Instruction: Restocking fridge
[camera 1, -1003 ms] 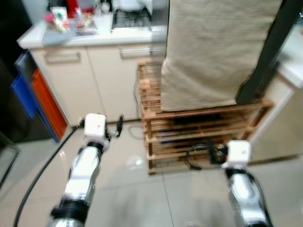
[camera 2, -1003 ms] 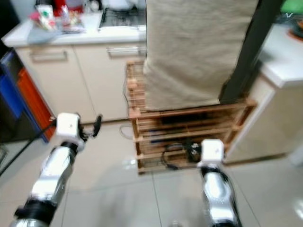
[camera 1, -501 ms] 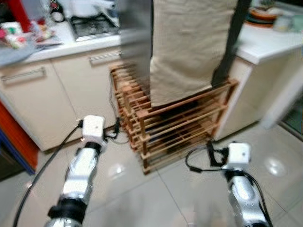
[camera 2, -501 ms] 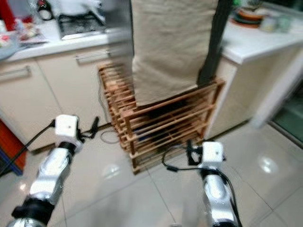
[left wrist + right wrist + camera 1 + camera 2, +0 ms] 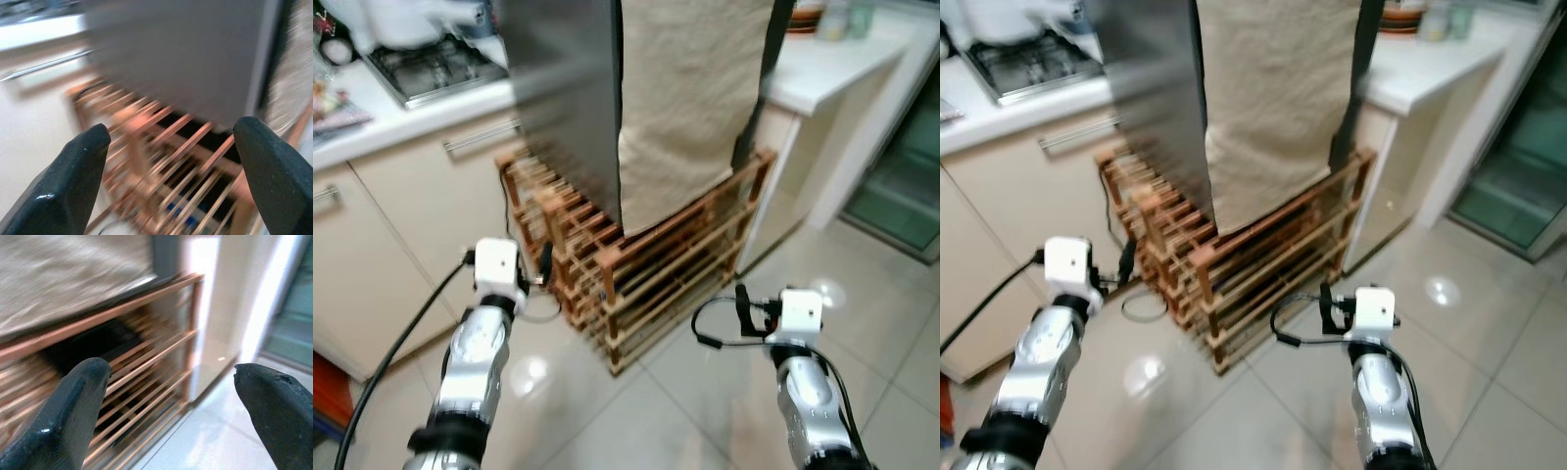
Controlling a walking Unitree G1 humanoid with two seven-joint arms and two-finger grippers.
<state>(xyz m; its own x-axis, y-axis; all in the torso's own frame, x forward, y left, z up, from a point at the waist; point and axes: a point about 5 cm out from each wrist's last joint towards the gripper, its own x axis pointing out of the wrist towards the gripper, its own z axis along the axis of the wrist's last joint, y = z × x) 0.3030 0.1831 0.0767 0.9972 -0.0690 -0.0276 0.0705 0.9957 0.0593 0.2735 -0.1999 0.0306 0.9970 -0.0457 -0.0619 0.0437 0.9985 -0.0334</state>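
Both arms are held out low over the tiled floor, with nothing in either gripper. My left gripper (image 5: 546,262) is open, and in the left wrist view (image 5: 171,132) its fingers stand wide apart, facing a wooden slatted rack (image 5: 656,264). My right gripper (image 5: 741,300) is open too (image 5: 168,367), pointing at the rack's right end. On the rack stands a tall grey metal appliance (image 5: 568,98) with a beige cloth (image 5: 690,88) draped down its front. The wrist views are blurred.
Cream cabinets (image 5: 401,215) with a stove (image 5: 431,69) on the counter run along the left. A white counter (image 5: 822,69) lies right of the rack, with a dark glass door (image 5: 901,186) beyond. A black cable (image 5: 382,372) trails across the glossy floor (image 5: 891,333).
The camera has swung to the right: the rack and cabinets slid left in view, the blue and orange crates slid to the lower left edge, and the glass door came in. Both arms keep their pose.
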